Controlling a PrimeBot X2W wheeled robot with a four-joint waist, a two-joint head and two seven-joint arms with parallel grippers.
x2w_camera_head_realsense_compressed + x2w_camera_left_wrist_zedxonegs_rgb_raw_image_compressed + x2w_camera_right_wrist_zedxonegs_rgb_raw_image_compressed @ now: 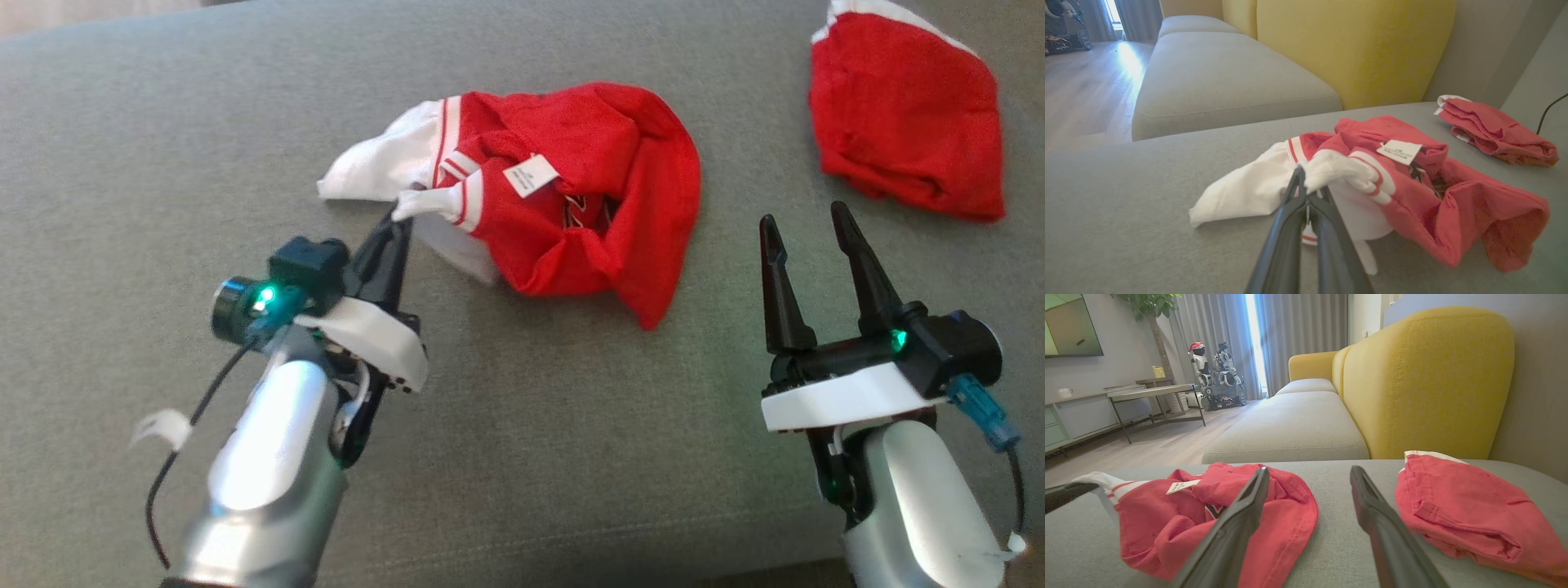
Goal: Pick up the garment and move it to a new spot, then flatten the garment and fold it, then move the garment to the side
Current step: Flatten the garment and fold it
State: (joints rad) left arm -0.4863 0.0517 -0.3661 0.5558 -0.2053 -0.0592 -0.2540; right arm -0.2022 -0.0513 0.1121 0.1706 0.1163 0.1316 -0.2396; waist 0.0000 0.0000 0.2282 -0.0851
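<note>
Grey sofa seat (571, 449) bears the garment (620, 163), left fingers (392, 245) pinching its white sleeve (426, 202), right fingers (780, 286) spread.

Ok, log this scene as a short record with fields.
surface: grey sofa seat
jersey: crumpled, not yet flattened
left hand: shut on the jersey, at a white part
right hand: open, empty, aimed between jersey and bundle
bundle: red with a white edge, far right, apart from the jersey
</note>
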